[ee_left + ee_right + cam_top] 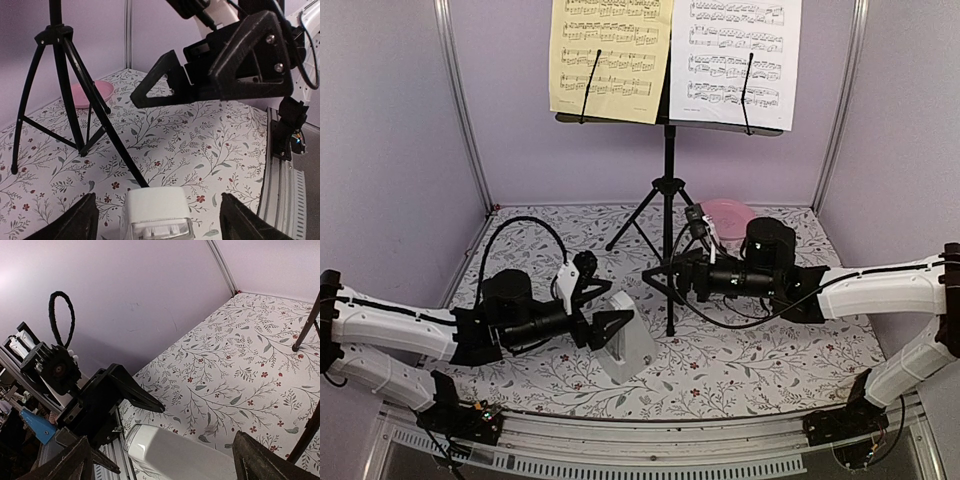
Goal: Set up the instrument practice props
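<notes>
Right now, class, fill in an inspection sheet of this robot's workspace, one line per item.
Surface: floral cloth, flat.
Job's things: music stand upright; yellowish page and white page on it; metronome on the cloth.
Clutter: pink plate behind stand.
Grippers: left gripper open around metronome; right gripper open, empty.
Cables: black loop over left arm.
Surroundings: lilac walls, metal posts.
</notes>
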`<state>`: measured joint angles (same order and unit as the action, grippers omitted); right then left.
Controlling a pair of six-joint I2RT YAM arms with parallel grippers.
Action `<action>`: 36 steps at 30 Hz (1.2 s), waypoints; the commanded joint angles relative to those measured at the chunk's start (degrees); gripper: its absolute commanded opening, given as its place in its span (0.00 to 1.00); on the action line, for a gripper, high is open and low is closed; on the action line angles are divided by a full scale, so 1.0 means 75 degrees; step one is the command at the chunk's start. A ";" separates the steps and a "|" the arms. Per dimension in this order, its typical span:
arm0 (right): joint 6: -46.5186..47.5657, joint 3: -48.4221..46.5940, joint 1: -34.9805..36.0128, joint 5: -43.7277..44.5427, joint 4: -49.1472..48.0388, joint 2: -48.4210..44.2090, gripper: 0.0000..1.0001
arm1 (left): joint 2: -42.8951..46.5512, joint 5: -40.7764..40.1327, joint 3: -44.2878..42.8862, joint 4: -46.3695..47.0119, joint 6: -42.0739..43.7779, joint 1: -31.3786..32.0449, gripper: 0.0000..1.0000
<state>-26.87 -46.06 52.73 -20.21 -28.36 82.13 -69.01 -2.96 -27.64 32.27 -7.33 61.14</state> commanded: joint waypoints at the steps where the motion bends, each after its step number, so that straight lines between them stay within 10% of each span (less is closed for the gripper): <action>1: 0.0160 -0.0413 0.0110 0.0044 0.0441 0.0249 0.99 | 0.0156 0.0255 0.0311 0.0496 0.0069 -0.0097 0.85; 36: 0.0369 -0.1374 0.0420 0.0490 0.1998 0.1766 0.99 | 0.0066 0.0130 0.0623 0.1135 0.0366 -0.0071 0.49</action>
<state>-24.58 -56.75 55.51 -18.13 -16.29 94.06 -68.31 -1.76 -21.82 39.20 -5.23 61.10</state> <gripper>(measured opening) 0.992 0.523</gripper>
